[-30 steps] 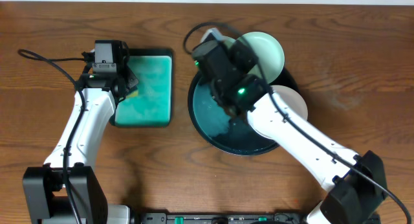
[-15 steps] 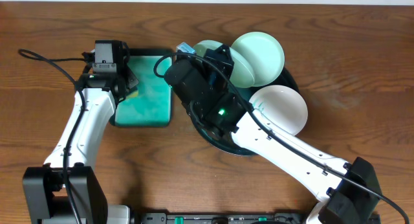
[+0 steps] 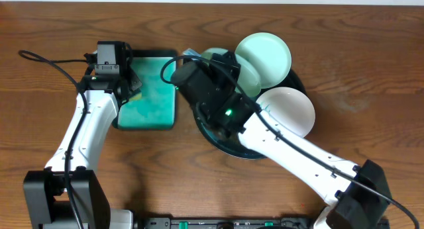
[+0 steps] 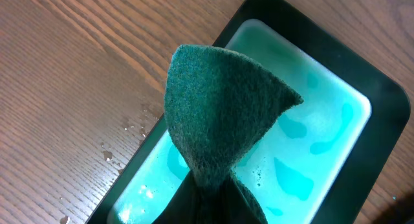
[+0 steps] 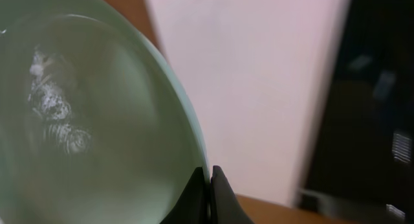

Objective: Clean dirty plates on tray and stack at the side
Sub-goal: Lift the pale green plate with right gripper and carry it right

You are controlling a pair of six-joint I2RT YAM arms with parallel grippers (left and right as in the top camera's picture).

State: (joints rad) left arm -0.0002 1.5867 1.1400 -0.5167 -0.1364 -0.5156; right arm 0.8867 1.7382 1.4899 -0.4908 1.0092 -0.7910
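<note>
My right gripper (image 3: 222, 62) is shut on the rim of a pale mint plate (image 3: 248, 73) and holds it tilted above the far left part of the black tray (image 3: 211, 131). In the right wrist view the fingers (image 5: 209, 179) pinch that plate's edge, and the plate (image 5: 77, 120) shows pale smears. A second mint plate (image 3: 268, 50) rests at the tray's far rim. A white plate (image 3: 291, 108) lies on its right side. My left gripper (image 3: 132, 83) is shut on a dark green sponge (image 4: 220, 114) over the teal dish (image 4: 317, 120).
The rectangular teal dish (image 3: 156, 103) with wet teal liquid lies just left of the tray. Water drops (image 4: 107, 156) sit on the wood beside the dish. My right arm crosses over the tray from the front right.
My right gripper has lifted the mint plate and carried it left, towards the teal dish, tilting it. The left arm with the sponge has not moved.
</note>
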